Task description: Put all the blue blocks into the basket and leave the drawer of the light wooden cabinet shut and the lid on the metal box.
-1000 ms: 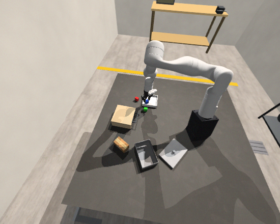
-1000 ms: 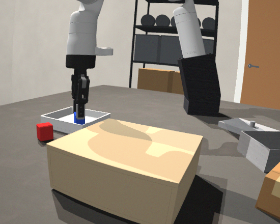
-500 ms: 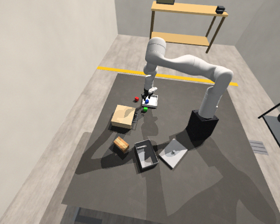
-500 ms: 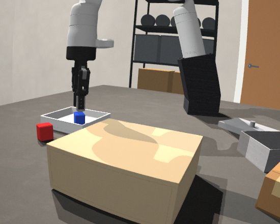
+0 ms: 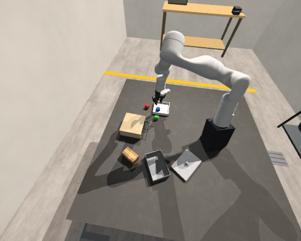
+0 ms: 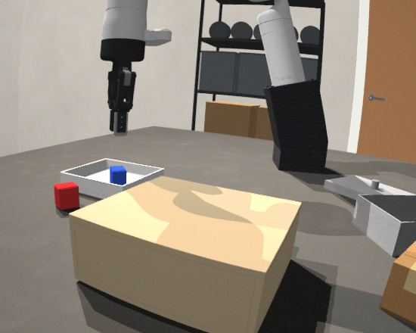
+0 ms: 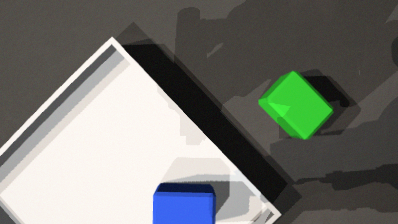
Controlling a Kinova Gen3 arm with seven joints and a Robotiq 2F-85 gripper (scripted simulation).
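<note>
Hovering above white basket [image 5: 166,115] [image 6: 92,188] [image 7: 55,93], gripper [image 5: 157,102] [image 6: 116,132] w/ jaws part-spread, nothing btwn them. Blue block [image 5: 157,109] [image 6: 118,175] [image 7: 184,209] inside basket, nr one corner. Green block [image 5: 156,118] [image 7: 301,106] just outside, on mat. Metal box [image 5: 148,166] [image 6: 378,227] open, lid [image 5: 191,164] [image 6: 348,185] beside it. Drawer prob. shut, hard to tell.

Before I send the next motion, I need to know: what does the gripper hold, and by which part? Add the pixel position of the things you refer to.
Nothing: the gripper [image 5: 158,103] [image 6: 118,132] hangs empty above the basket [image 5: 167,113] [image 6: 77,183] [image 7: 55,95].

i seem to be in a workshop or lab: my black pedestal [image 5: 217,137] [image 6: 299,129] stands on a big dark mat [image 5: 109,208], with yellow floor tape [image 5: 191,82], a wooden workbench [image 5: 202,9] and a black storage rack [image 6: 195,110] around.
</note>
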